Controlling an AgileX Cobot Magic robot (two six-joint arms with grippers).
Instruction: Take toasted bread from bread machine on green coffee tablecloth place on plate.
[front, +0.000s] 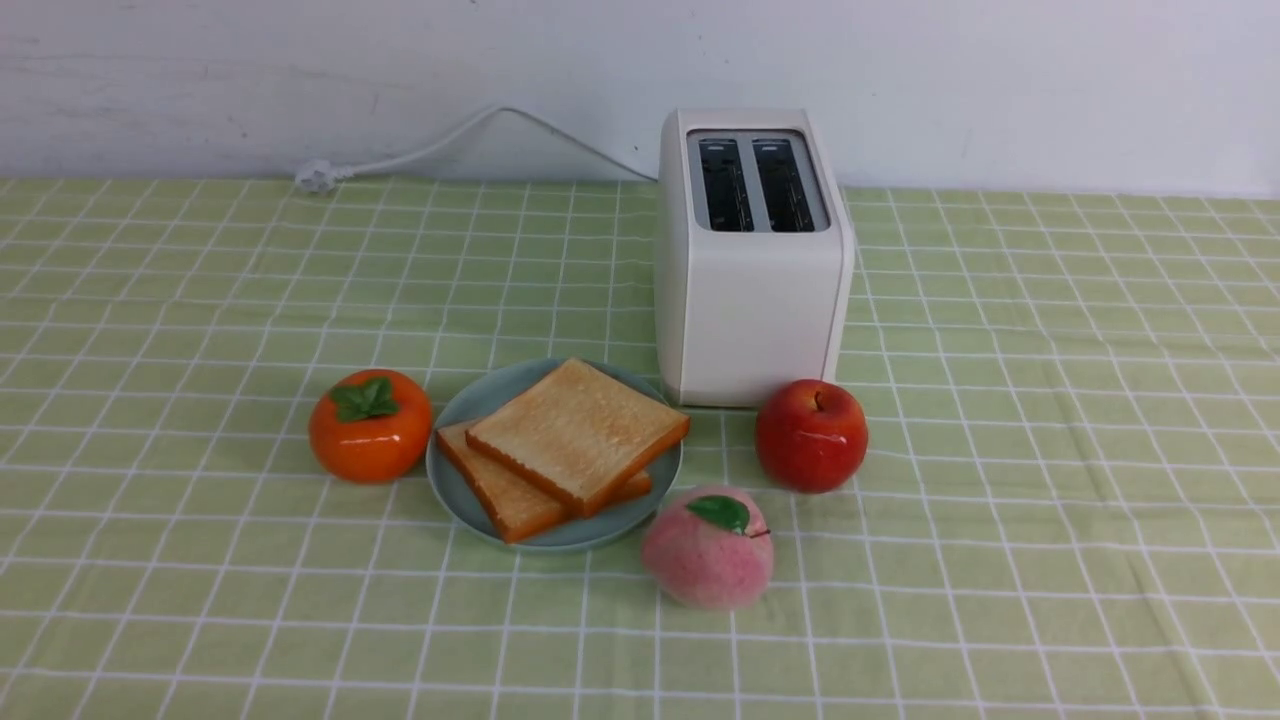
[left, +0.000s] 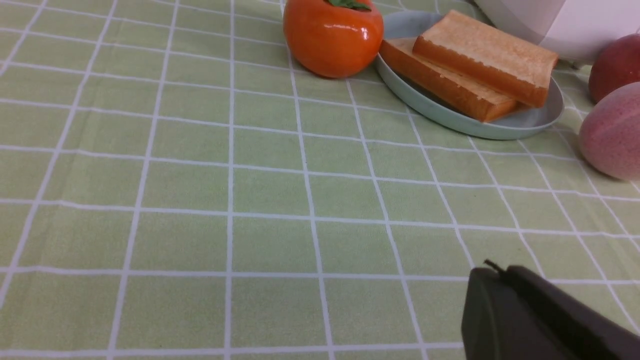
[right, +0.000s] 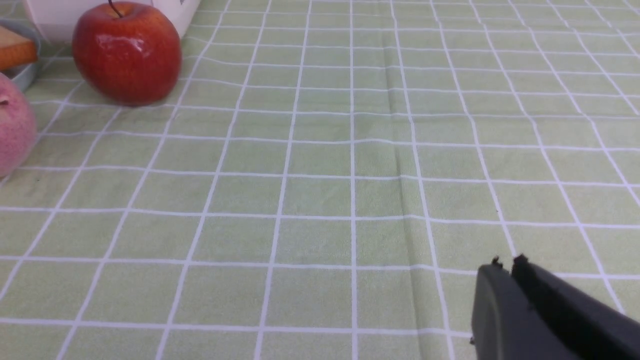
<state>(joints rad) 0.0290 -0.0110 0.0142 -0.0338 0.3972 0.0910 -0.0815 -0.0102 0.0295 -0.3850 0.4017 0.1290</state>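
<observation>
Green checked cloth (front: 1050, 420) covers the whole table up to 1 white wall (front: 900, 60). Nearest are the 2 grippers, seen only in the wrist views. The left gripper (left: 495, 272) hangs low over bare cloth with its 2 dark fingers pressed together, clenched on nothing. The right gripper (right: 505, 262) also hangs over bare cloth, its 2 fingers almost touching with a thin slit between them, nothing gripped.

Ahead of the left gripper, well apart from it, sits 1 plate (front: 470, 400) bearing 2 slices of toast (front: 578, 430): 1 slice lies flat on the plate, the other rests on top of it, skewed. Both slices are out of the toaster (front: 750, 320), whose 2 slots show dark and bare.

Fruit counts 3: 1 orange persimmon (front: 370, 425) just beside the plate, ahead of the left gripper; 1 pink peach (front: 708, 548) nearest the grippers, near the plate's rim; 1 red apple (front: 811, 435) ahead of the right gripper, just in front of the toaster.

Farthest, 1 white cord (front: 450, 140) with 1 plug lies along the wall.
</observation>
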